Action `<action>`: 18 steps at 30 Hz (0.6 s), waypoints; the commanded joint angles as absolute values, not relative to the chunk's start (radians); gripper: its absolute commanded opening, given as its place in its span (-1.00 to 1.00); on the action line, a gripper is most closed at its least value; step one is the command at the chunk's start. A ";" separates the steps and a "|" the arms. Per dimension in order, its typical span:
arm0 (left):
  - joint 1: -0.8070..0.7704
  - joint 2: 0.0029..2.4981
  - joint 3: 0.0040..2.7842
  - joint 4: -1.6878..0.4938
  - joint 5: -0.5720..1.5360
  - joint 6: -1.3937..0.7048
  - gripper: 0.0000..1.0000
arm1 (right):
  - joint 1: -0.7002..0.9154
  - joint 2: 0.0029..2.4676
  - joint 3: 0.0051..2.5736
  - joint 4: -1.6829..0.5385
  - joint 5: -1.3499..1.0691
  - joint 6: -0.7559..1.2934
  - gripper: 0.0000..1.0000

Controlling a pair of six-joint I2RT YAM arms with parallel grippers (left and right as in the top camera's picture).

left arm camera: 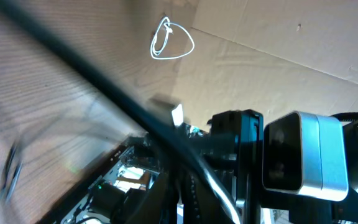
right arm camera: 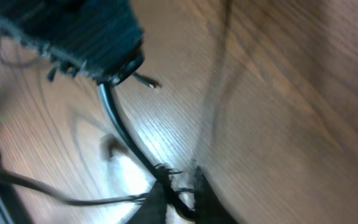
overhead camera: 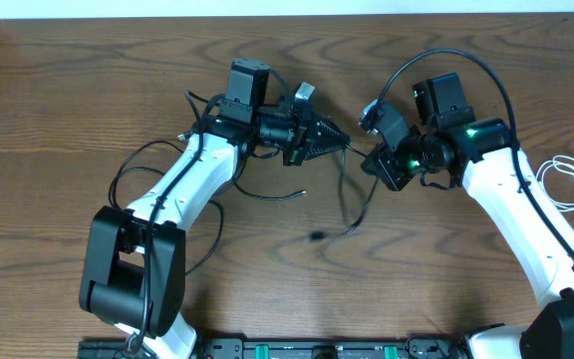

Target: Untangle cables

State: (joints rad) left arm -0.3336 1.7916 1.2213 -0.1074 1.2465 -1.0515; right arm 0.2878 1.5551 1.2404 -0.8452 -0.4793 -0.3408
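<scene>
Separating the black cable (overhead camera: 348, 194) appears the current step — it spans left gripper (overhead camera: 339, 141), pinched on it, and right gripper (overhead camera: 370, 160), grip unclear; tail on table (overhead camera: 88, 80). Next: open the left gripper.

A white cable (overhead camera: 566, 181) is lying coiled on the brown worktop (overhead camera: 58, 90), far right. A black cable (overhead camera: 318, 236) is lying near the middle.
</scene>
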 commanded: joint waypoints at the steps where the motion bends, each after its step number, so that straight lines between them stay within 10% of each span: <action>1: -0.330 1.795 1.226 -0.110 1.276 -1.061 -0.85 | 0.290 1.543 1.239 -0.839 -0.470 -0.337 -0.98; 14: -0.330 1.795 1.226 -0.110 1.275 -1.060 -0.81 | 0.289 1.543 1.239 -0.836 -0.477 -0.329 -0.98; 18: -0.330 1.795 1.226 -0.110 1.275 -1.048 0.69 | 0.279 1.543 1.239 -0.813 -0.389 -0.227 -0.98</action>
